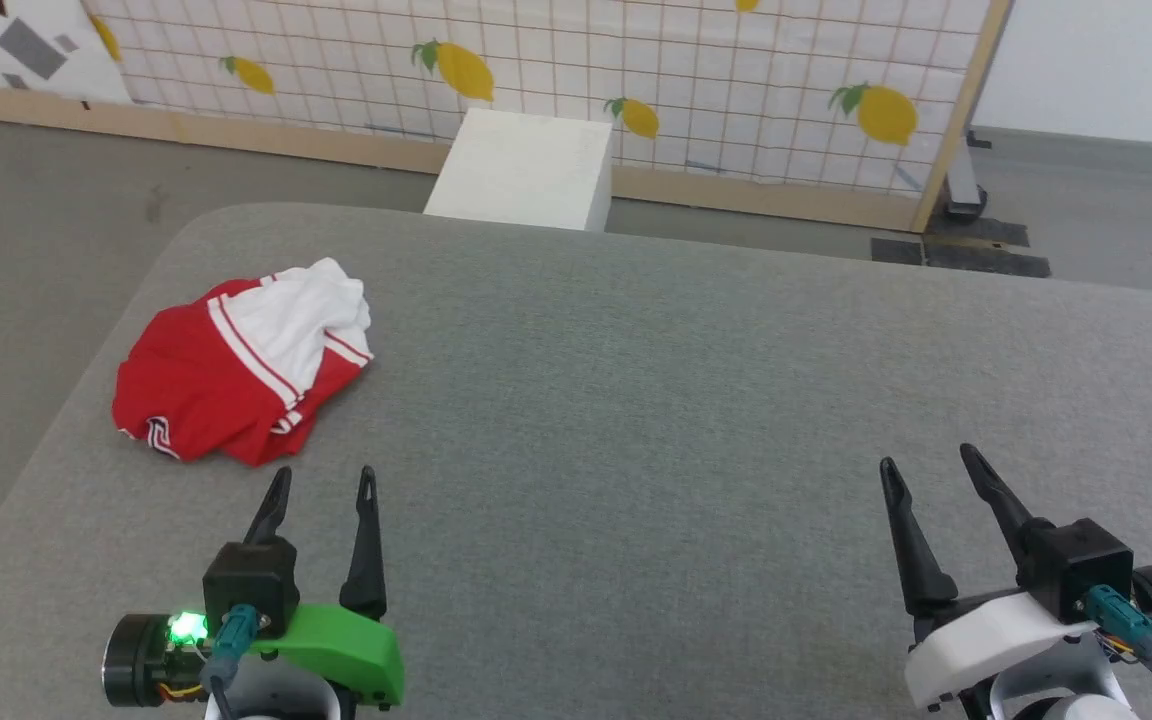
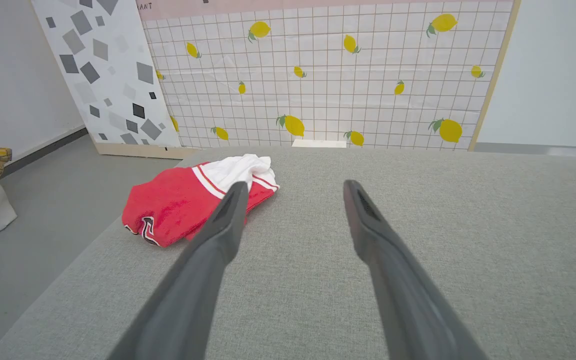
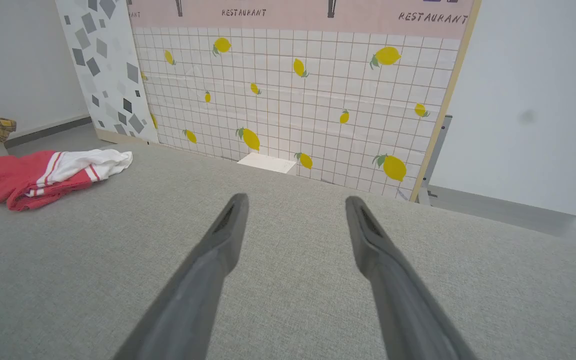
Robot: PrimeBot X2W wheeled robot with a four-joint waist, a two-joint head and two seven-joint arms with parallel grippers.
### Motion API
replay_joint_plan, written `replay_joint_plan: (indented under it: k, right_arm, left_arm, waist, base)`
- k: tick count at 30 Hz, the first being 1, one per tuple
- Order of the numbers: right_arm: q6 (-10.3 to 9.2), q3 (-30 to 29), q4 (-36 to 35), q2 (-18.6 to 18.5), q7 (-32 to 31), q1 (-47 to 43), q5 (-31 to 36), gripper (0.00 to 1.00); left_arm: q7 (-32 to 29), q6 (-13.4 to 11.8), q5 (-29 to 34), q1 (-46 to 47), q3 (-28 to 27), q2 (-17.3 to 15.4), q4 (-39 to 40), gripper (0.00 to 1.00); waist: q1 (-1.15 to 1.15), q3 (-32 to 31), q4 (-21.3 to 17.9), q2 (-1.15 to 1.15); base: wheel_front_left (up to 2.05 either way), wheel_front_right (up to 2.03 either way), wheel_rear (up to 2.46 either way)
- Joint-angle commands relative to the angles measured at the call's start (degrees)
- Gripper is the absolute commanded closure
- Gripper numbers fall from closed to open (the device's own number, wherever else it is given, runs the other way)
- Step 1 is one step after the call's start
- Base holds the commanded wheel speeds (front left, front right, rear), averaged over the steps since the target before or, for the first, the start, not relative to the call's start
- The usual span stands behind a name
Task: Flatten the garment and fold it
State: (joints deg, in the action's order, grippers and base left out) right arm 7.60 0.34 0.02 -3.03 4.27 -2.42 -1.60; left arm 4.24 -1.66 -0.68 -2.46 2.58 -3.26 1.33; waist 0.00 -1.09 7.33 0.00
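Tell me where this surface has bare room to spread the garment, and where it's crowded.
Bare: the whole middle and right of the grey table, from the garment across to the right edge, and the strip between the left hand and right hand. Crowded: the far-left corner, where the garment lies bunched.

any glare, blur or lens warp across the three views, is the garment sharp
Head view: soft even light, no hard shadows, the garment crisp; the green light by the left gripper blooms. Left wrist view: wide-angle stretch, near fingers soft. Right wrist view: garment paler, pinkish at the left edge.
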Motion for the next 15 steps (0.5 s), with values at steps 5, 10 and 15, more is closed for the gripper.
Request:
replay_joint_plan:
  k: [5, 10, 15]
  right_arm:
    - [-0.04, 0.5, -0.2, 0.1, 1.2, -0.8, -0.8, 0.0]
    - [-0.04, 0.8, -0.2, 0.1, 1.7, -1.0, -0.9, 0.0]
    - [-0.05, 1.0, -0.1, 0.1, 2.3, -1.3, -1.1, 0.0]
  left_arm:
    - [1.1, -0.7, 0.1, -1.1, 0.5, -0.3, 0.7, 0.0]
    - [1.7, -1.0, 0.1, -1.4, 0.8, -0.4, 0.9, 0.0]
    - [2.3, -1.3, 0.1, -1.8, 1.2, -0.5, 1.2, 0.0]
  waist:
    - [0.0, -0.4, 2.8, 0.0]
    - [0.0, -0.5, 4.8, 0.0]
    - [0.0, -0.7, 6.6, 0.0]
  base:
    - [0.0, 0.0, 0.0]
    - [0.0, 0.0, 0.0]
    - [0.0, 0.0, 0.0]
